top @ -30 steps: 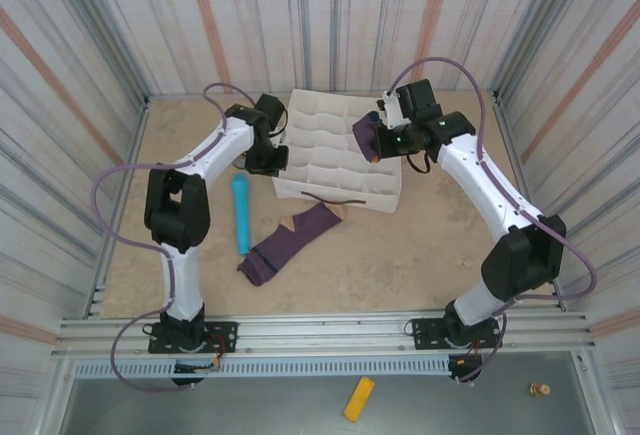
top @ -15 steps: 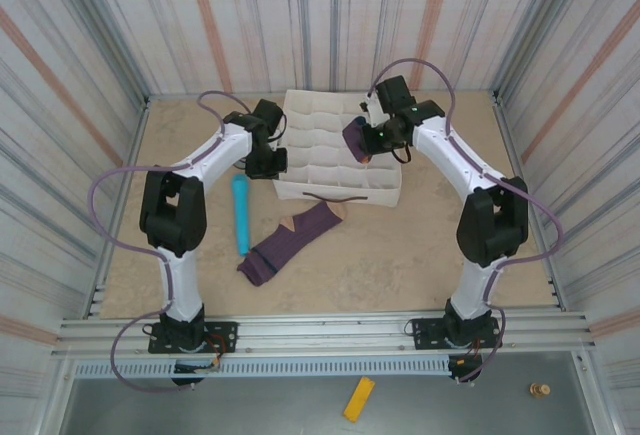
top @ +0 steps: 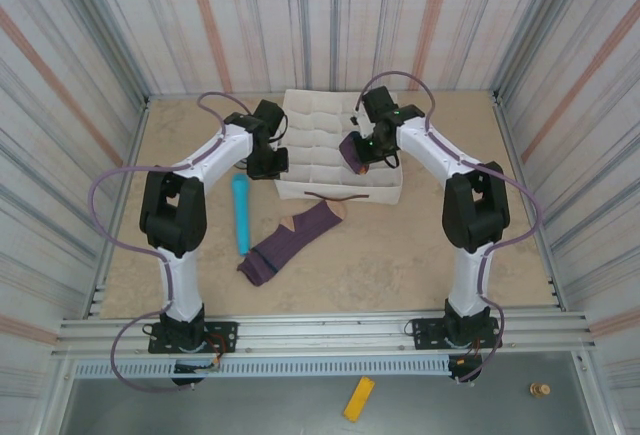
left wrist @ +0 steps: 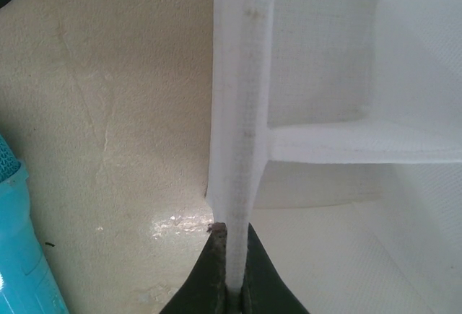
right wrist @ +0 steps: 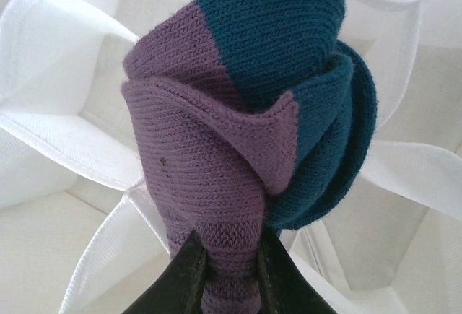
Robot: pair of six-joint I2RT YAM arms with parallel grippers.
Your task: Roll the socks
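Cylinder (top: 241, 213), light blue, lies on the table (top: 420, 245) at far left; it is no part of your job. Just right of it, the left gripper (top: 268, 162) is closed on the near-left wall of the white divider box (top: 300, 187). In the wrist view the two dark fingers (left wrist: 206, 289) pinch that thin fabric wall with no gap. In front of the box, the flat sock (top: 290, 243), purple with a tan patch at the end nearest the box, lies unrolled on the table with nothing touching it. Further right, the right gripper (top: 360, 147) hangs over the box's right-hand cells. Its jaws are clamped on the rolled sock (right wrist: 245, 148), purple with a teal cuff, pinched at the roll's lower end. You cannot tell which cell sits under it; dividers cross directly beneath. Risks, as I judge them:
- Release over a divider and the roll perches there or tips into the wrong cell.
- The outer purple flap looks loose, so the roll may spring open once the jaws part.
- If the right arm pushes down, the soft wall may slip from the left pinch and the box would skid.

One sock remains to roll.
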